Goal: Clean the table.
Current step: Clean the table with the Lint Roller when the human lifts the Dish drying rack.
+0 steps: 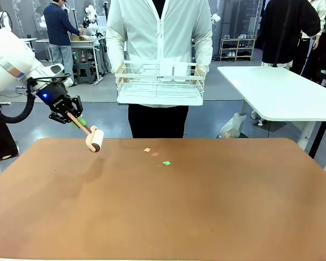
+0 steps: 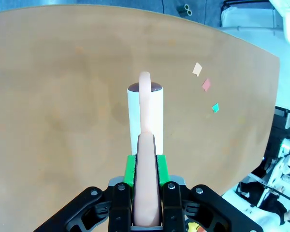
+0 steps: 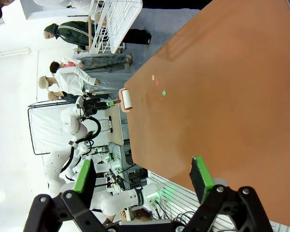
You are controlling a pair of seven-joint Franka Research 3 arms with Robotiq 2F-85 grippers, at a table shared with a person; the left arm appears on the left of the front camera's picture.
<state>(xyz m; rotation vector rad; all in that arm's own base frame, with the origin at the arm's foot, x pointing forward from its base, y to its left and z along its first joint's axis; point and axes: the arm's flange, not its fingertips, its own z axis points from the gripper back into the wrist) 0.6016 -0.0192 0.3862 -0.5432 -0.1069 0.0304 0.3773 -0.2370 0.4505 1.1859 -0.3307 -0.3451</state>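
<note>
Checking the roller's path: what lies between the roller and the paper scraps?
Bare table alone: nothing sits between the roller and the three scraps, as the front and left wrist views show.

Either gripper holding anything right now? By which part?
The left gripper is shut on a lint roller, clamping its peach handle between the green pads. The right gripper is open and holds nothing.
</note>
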